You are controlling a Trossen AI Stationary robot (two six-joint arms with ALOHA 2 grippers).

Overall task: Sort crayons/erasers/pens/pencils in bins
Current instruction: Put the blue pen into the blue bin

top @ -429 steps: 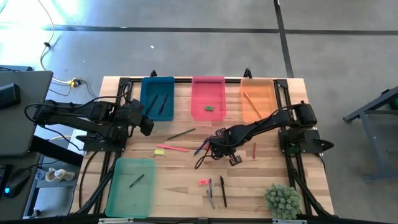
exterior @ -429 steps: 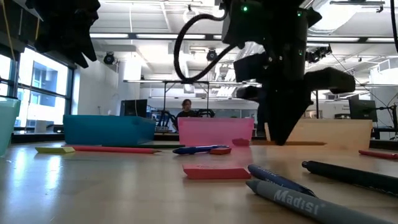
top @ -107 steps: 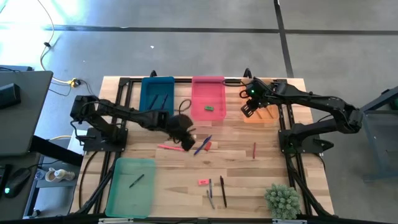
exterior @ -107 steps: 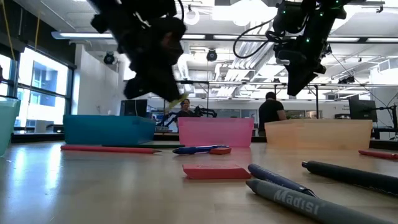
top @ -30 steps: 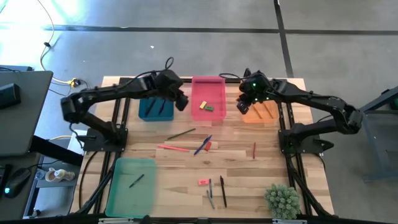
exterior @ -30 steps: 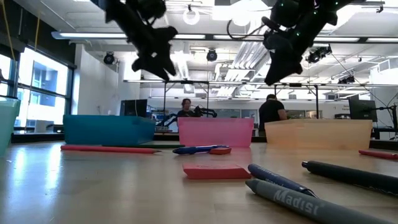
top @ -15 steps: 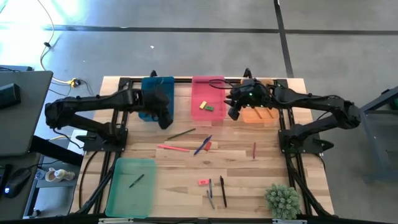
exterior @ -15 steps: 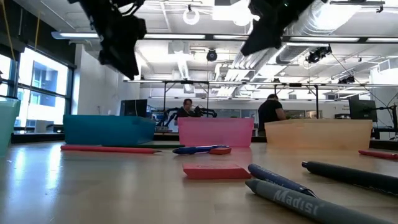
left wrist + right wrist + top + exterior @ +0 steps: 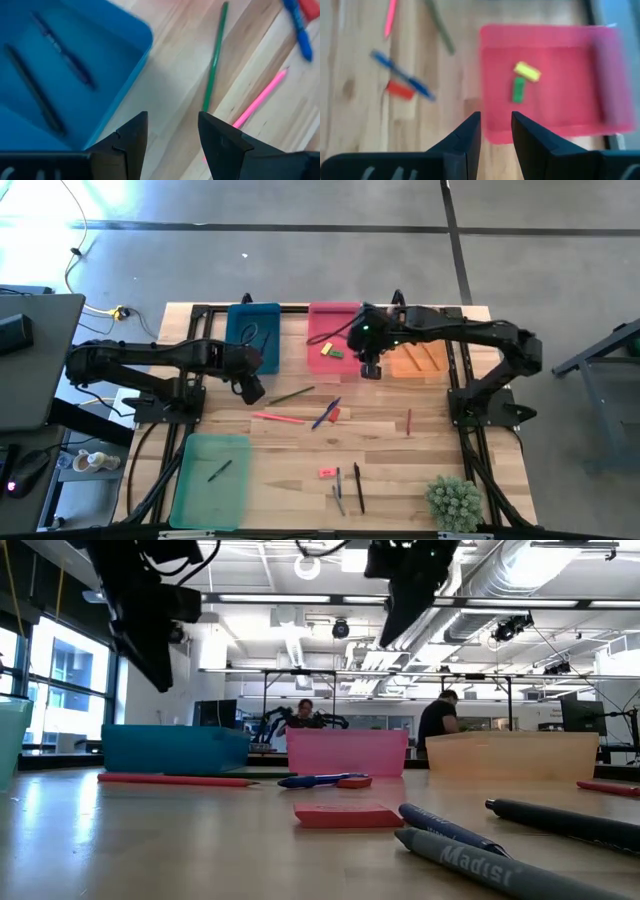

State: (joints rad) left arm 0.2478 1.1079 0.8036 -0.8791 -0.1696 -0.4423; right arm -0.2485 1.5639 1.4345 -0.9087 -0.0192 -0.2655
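Note:
My left gripper [image 9: 252, 390] [image 9: 172, 120] hangs open and empty over bare wood just off the blue bin's [image 9: 253, 335] near corner. Two pens [image 9: 62, 47] lie in that bin. A green pencil [image 9: 215, 55], a pink pencil [image 9: 260, 97] and a blue pen [image 9: 325, 413] lie flat on the table beyond it. My right gripper [image 9: 370, 365] [image 9: 496, 117] is open and empty, high above the near right edge of the pink bin [image 9: 560, 100]. That bin holds a yellow eraser [image 9: 527, 71] and a green eraser [image 9: 518, 90].
The orange bin [image 9: 415, 345] at the far right holds pencils. The green bin [image 9: 210, 480] at the near left holds one dark stick. A red crayon [image 9: 408, 421], a pink eraser [image 9: 326, 472] and dark pens [image 9: 348, 490] lie on the wood. A plant [image 9: 455, 502] stands at the near right corner.
My left gripper has swung from between the blue and pink bins toward the near left, sinking a little, and now stands off the blue bin's near corner. My right gripper has left the orange bin, rising and rolling as it moved leftward to the pink bin's near right edge.

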